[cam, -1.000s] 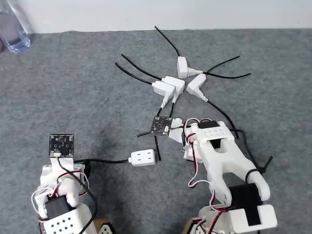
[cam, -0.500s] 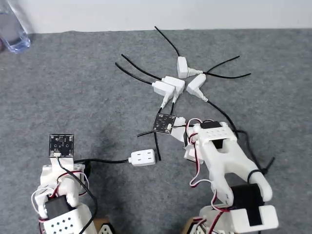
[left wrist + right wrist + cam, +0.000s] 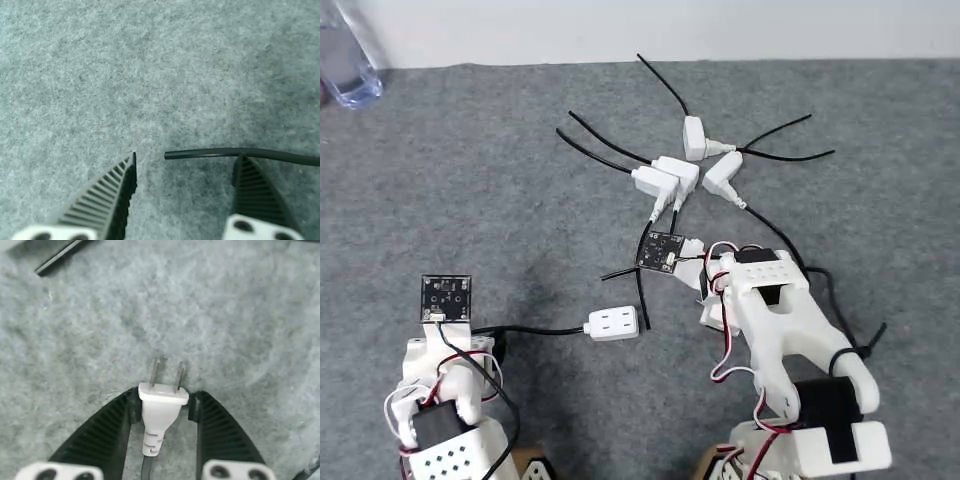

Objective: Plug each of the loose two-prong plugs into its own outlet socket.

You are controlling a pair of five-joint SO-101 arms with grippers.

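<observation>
A white outlet socket [image 3: 613, 322] lies on the grey carpet between the two arms, its black cable [image 3: 535, 331] running toward the left arm. Several white two-prong plugs [image 3: 665, 176] with black cords lie farther back, plugged into outlet sockets. My right gripper [image 3: 162, 397] is closing on a white plug [image 3: 161, 405] just above the carpet, prongs [image 3: 167, 372] pointing away from the wrist. In the high view the right arm [image 3: 775, 310] sits right of the socket and covers that plug. My left gripper [image 3: 187, 159] hangs open low over the carpet, with a black cable end [image 3: 220, 152] between its fingers.
A clear bottle [image 3: 345, 60] stands at the back left corner by the white wall. Black cords [image 3: 775, 135] trail outward from the plug cluster. A short cord [image 3: 641, 290] lies beside the right arm's wrist.
The right arm's wrist has shifted slightly farther back and to the right, with its gripper now more open. The left arm and the socket have stayed put.
</observation>
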